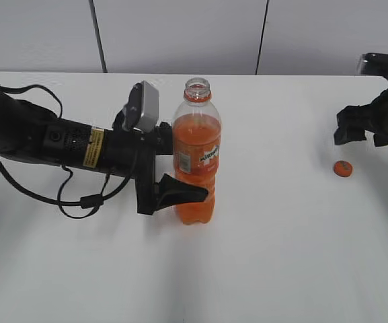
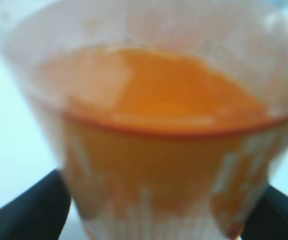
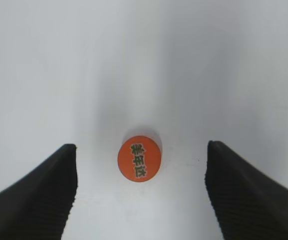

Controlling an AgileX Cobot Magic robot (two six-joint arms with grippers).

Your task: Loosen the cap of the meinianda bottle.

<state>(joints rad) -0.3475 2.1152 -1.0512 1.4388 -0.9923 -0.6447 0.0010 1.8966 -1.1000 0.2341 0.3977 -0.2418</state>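
Observation:
The meinianda bottle (image 1: 196, 158) stands upright at the table's middle, its neck open with no cap on it. It fills the left wrist view (image 2: 158, 140), blurred. My left gripper (image 1: 173, 171) is shut on the bottle's body from the left. The orange cap (image 1: 342, 168) lies flat on the table at the right, top side up with green characters on it (image 3: 139, 158). My right gripper (image 1: 363, 134) is open and empty, lifted a little above and behind the cap; its two fingers stand wide on either side of it in the right wrist view (image 3: 141, 192).
The white table (image 1: 281, 256) carries only the bottle and the cap. The left arm's black cable (image 1: 79, 200) loops on the table at the left. A grey panelled wall (image 1: 180, 33) runs behind the table's far edge.

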